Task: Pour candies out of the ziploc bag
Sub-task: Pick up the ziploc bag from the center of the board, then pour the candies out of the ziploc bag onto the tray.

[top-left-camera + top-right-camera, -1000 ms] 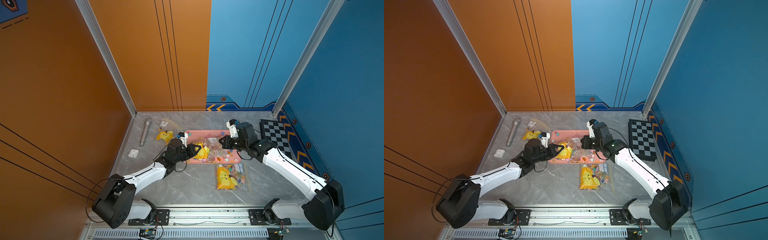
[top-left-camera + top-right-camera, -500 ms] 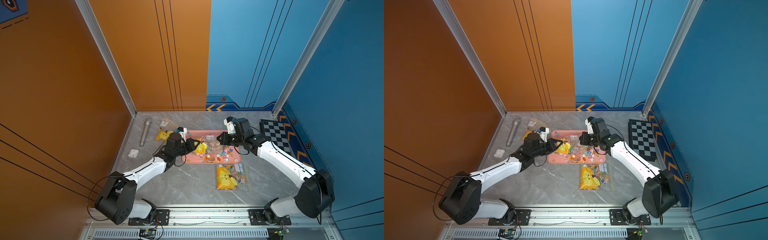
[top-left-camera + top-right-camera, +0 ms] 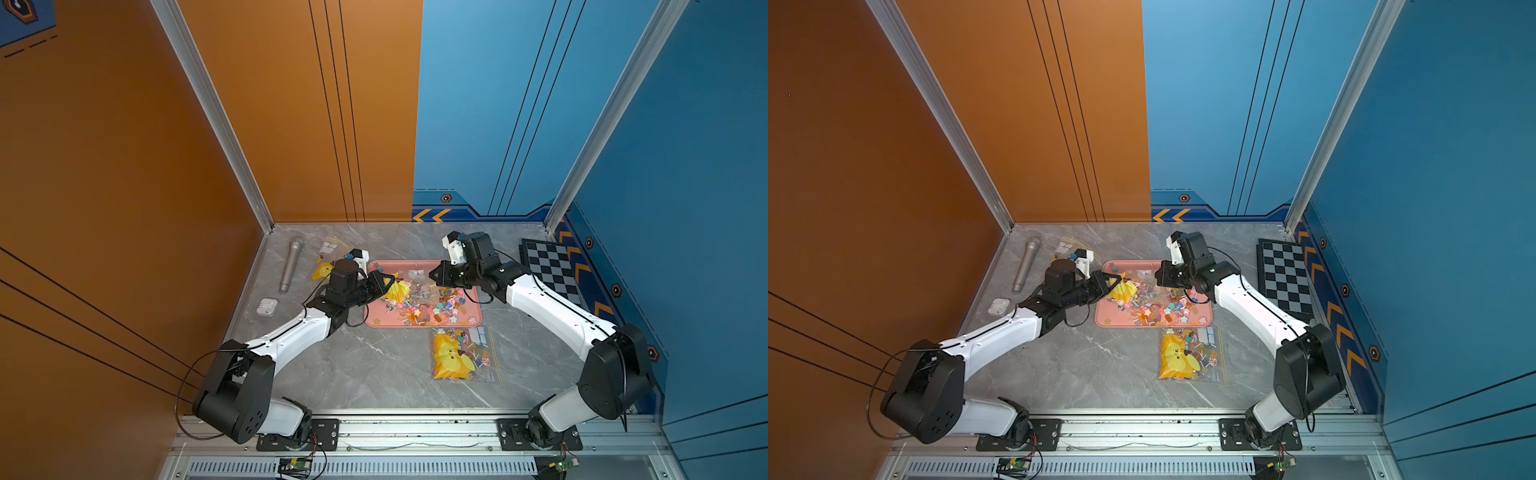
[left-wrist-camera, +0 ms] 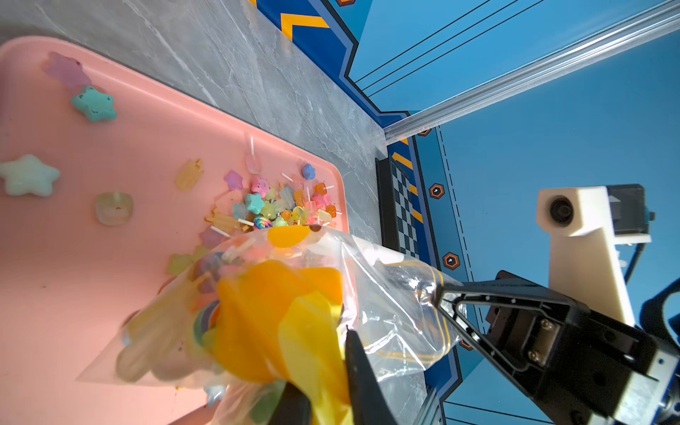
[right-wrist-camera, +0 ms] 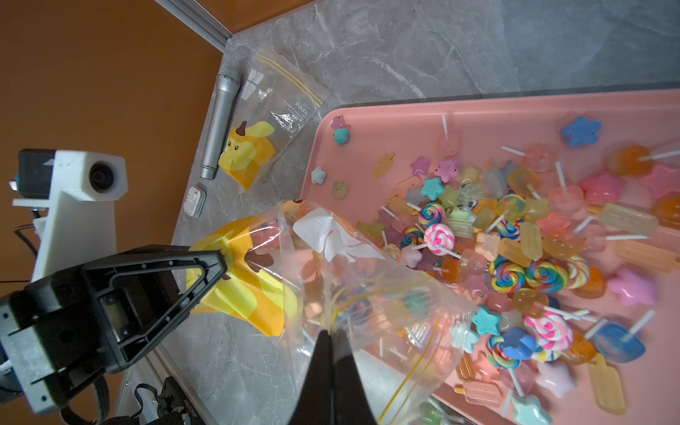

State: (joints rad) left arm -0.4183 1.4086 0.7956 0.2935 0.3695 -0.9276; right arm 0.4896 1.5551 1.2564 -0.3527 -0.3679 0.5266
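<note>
Ziploc bag (image 3: 399, 287) shifted rearward over tray (image 3: 415, 325), left pincer (image 5: 220, 266) and right pincer (image 4: 443, 298) clenched on it; candies (image 5: 515, 257) distinct only wrist-side.

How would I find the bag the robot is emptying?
Find the pink tray on the grey table. One clear bag with a yellow cartoon hangs over it, pinched between the left gripper and the right gripper. The full bag and the empty bag lie flat on the table.
</note>
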